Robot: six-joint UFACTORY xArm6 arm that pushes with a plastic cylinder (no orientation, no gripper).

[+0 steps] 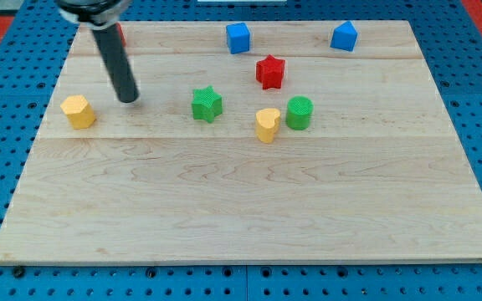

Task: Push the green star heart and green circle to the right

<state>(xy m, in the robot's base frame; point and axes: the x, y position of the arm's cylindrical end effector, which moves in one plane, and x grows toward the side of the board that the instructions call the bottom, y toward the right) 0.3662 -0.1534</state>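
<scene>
The green star (207,104) lies on the wooden board, left of centre. The yellow heart (267,124) lies to its right, touching or nearly touching the green circle (299,113) on its right. My tip (129,98) rests on the board to the left of the green star, well apart from it, and to the right of the yellow hexagon (79,111).
A red star (269,72) lies above the heart and circle. Two blue blocks (238,38) (344,36) sit near the board's top edge. A red block (120,33) is mostly hidden behind the rod at top left. The board (249,217) lies on a blue pegboard.
</scene>
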